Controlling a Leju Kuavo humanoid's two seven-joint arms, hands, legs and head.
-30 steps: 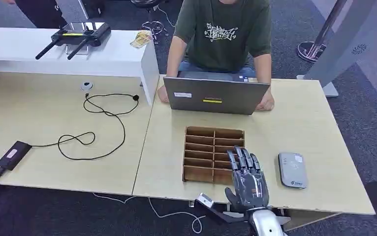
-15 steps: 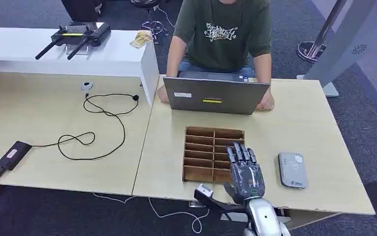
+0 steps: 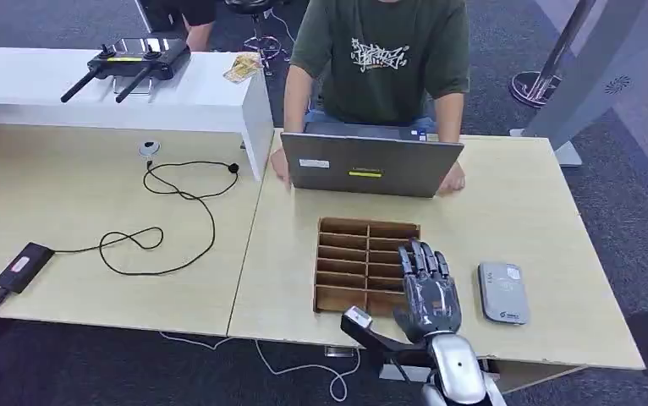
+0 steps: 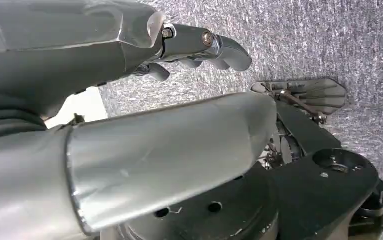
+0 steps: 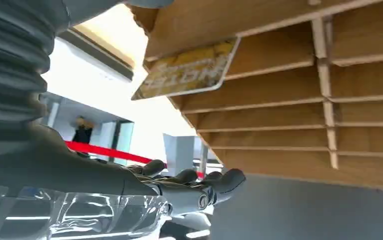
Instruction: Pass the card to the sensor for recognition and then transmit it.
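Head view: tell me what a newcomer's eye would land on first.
The robot's dark grey right hand hovers over the near right corner of the slotted brown wooden card rack at the table's front. Right of it lies the flat grey card sensor. Behind the rack, a person in a dark green printed T-shirt works at a grey laptop.

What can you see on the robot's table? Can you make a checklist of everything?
Surface: pale wooden table, joined to a second one at the left.
Job's things: brown wooden slotted tray; yellow printed card sitting in one slot; flat grey card sensor right of the tray, apart from it.
Clutter: grey laptop, black remote controller on the white shelf.
Robot hands: right robot hand over the tray's near right corner, fingers apart, holding nothing; left robot hand hanging over grey carpet.
Cables: black looped cable running to a black adapter.
Surroundings: person in a green shirt at the laptop.
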